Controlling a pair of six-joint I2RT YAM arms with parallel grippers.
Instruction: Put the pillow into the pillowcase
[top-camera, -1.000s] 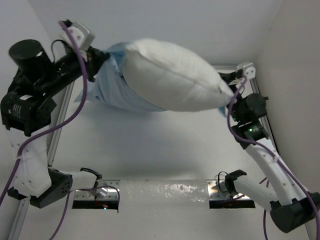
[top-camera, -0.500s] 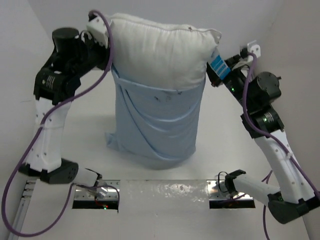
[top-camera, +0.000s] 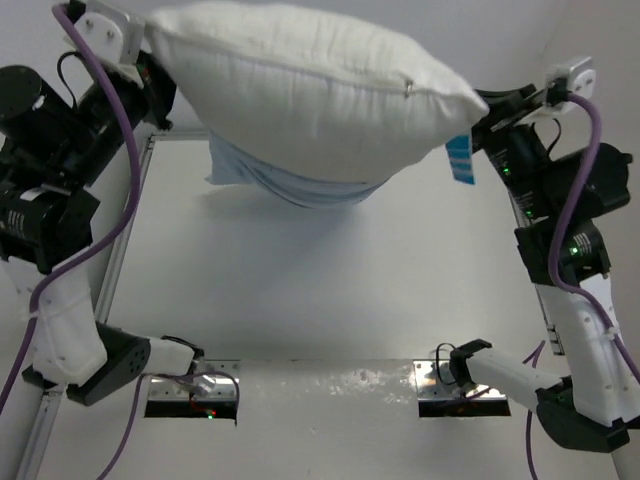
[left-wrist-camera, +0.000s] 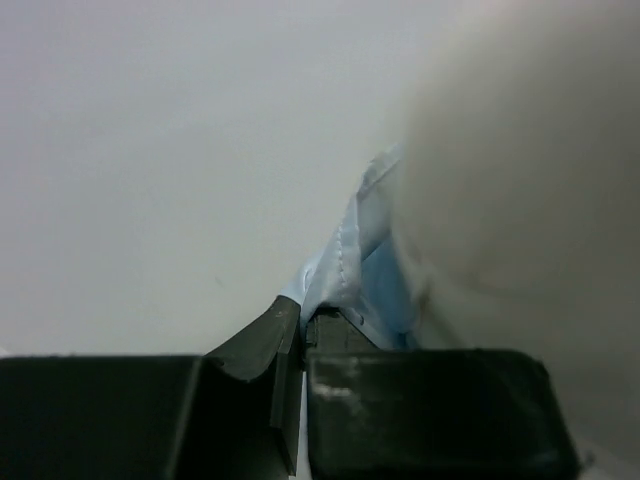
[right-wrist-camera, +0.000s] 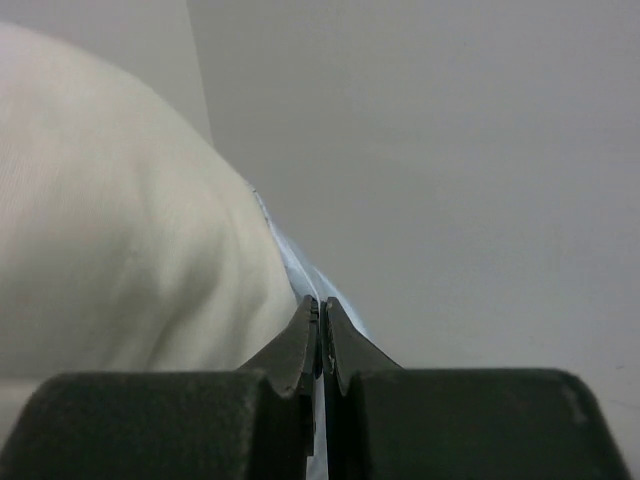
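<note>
The plump white pillow (top-camera: 300, 90) hangs high between both arms, tilted toward the camera and filling the upper middle of the top view. Most of the light blue pillowcase (top-camera: 290, 180) sags behind and below it, with only its lower fold showing. My left gripper (top-camera: 150, 75) is shut on the pillowcase's hem (left-wrist-camera: 345, 255) at the upper left. At the upper right, my right gripper (top-camera: 480, 115) is shut on the opposite hem edge (right-wrist-camera: 300, 265), next to the pillow's corner. A blue tag (top-camera: 458, 160) dangles below that corner. The pillow (right-wrist-camera: 120, 230) bulges beside the right fingers.
White walls close in on three sides, and a metal frame rail (top-camera: 125, 240) runs along the left. Both arm bases and their mounting plates (top-camera: 330, 385) sit at the near edge. The white tabletop (top-camera: 320, 290) lies far beneath the lifted load.
Both arms have swung the load up from hanging upright with the case draped to the table. The pillow now lies tilted high, with the pillowcase lifted off the table behind it.
</note>
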